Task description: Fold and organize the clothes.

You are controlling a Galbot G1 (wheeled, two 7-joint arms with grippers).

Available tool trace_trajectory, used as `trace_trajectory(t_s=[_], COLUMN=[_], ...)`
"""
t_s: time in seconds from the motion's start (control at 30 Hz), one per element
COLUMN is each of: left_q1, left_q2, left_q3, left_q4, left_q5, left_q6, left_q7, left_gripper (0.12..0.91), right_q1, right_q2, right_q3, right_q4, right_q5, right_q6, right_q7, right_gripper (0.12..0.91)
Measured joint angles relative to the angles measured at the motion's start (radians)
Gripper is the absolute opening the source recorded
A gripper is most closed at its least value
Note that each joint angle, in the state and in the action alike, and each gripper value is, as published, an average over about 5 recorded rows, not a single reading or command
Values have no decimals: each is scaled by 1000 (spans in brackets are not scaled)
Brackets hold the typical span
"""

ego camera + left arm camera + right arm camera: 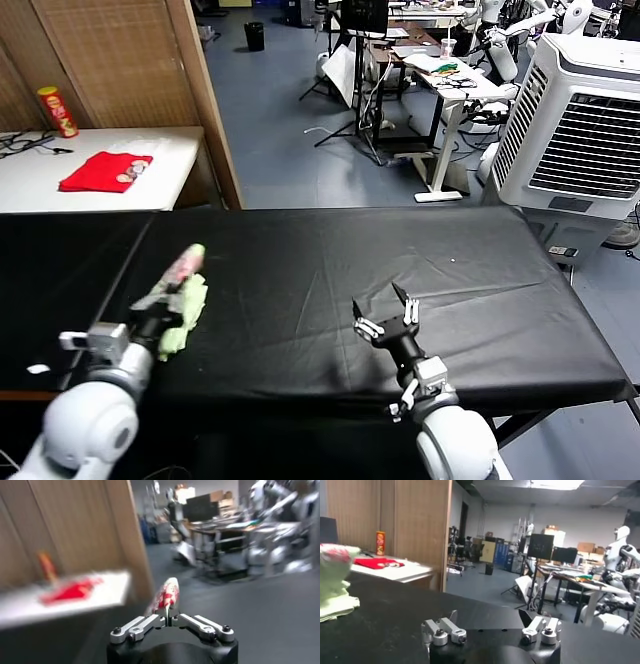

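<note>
Left gripper [172, 310] has its jaws clamped tight on the pale green shirt [184, 290], lifting one rolled-up end with the red-pink print off the black desk [330, 270] near the desk's left end; the rest of the shirt hangs bunched just below the jaws. Right gripper [390, 318] is held high over the desk, well apart from the shirt, jaws spread wide and holding nothing
</note>
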State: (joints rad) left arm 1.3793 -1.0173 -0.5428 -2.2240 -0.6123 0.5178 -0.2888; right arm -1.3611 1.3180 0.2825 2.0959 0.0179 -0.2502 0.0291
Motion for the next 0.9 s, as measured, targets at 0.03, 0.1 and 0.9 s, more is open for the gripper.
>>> trace_trajectory(t_s=[0.03, 0.1, 0.9], left_q1=[-11, -36, -110], left_q2=[-17, -56, -296], left_q3=[27, 81, 348], left_q4=[4, 16, 139], left_q5=[-6, -3, 255], left_q6=[-1, -4, -192], left_q7=[-2, -4, 171], left_gripper=[146, 146, 792], right_q1=[-4, -12, 71], right_q2=[2, 5, -12], right_q3=[2, 5, -89], right_q4=[-1, -5, -79], right_q5=[0, 3, 376], right_q6=[1, 2, -219], right_q7=[0, 0, 51], right_gripper=[798, 798, 798])
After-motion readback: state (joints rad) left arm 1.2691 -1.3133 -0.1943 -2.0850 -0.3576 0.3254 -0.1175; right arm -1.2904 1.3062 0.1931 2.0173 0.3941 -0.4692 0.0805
